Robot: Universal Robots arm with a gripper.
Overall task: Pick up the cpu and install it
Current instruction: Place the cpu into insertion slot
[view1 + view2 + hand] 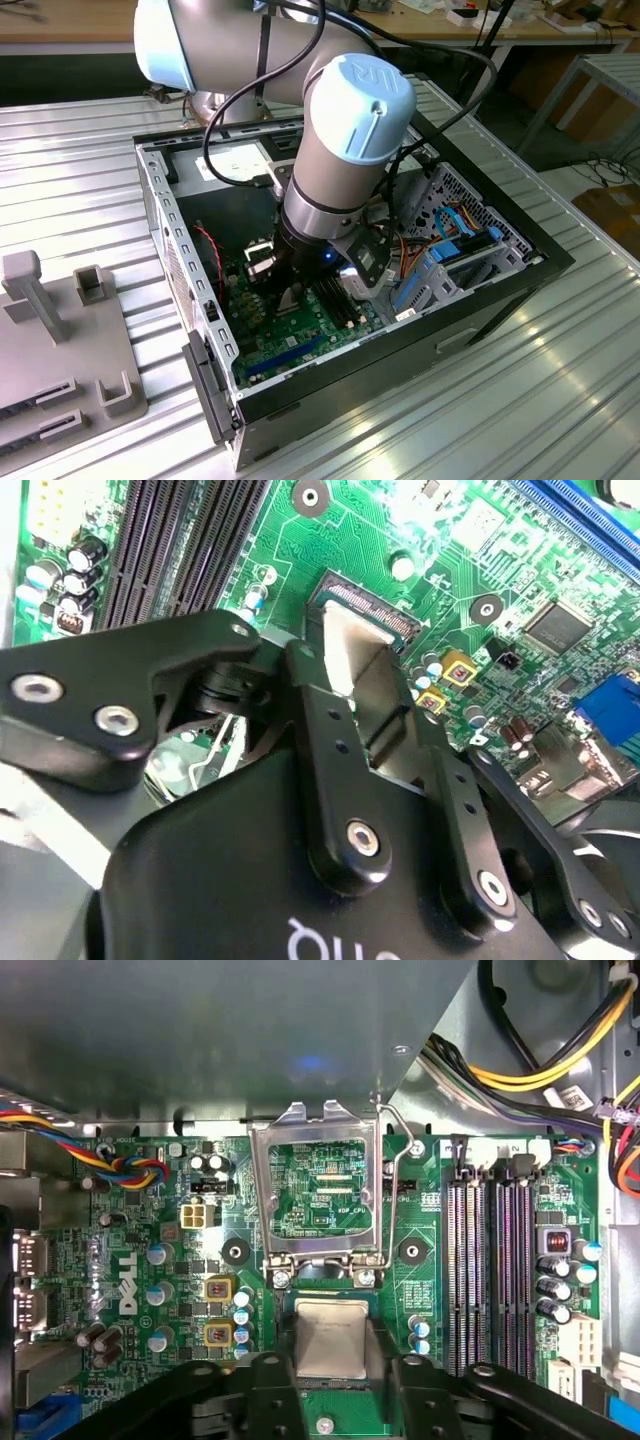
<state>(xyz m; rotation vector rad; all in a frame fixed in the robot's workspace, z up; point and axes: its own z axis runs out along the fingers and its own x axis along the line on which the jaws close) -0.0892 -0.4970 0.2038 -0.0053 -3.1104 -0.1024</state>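
Face of cpu (330, 1338) pale silvery metal, matt, faintly mottled. Black fingers (275, 1400) smooth, low sheen, with bright metal screws (362, 837); socket frame (316, 1126) bare shiny metal. Green board (120, 1250) glossy, lacquered; surface (560, 400) under the case (480, 310) ribbed metal, satin grey.

Grey Universal Robots arm (345, 130) bent steeply downward, wrist (318, 215) near vertical, black gripper (290, 295) pointing straight down, two fingers (283, 1365) closing in on opposite edges of the cpu (330, 1335), which lies flat between them
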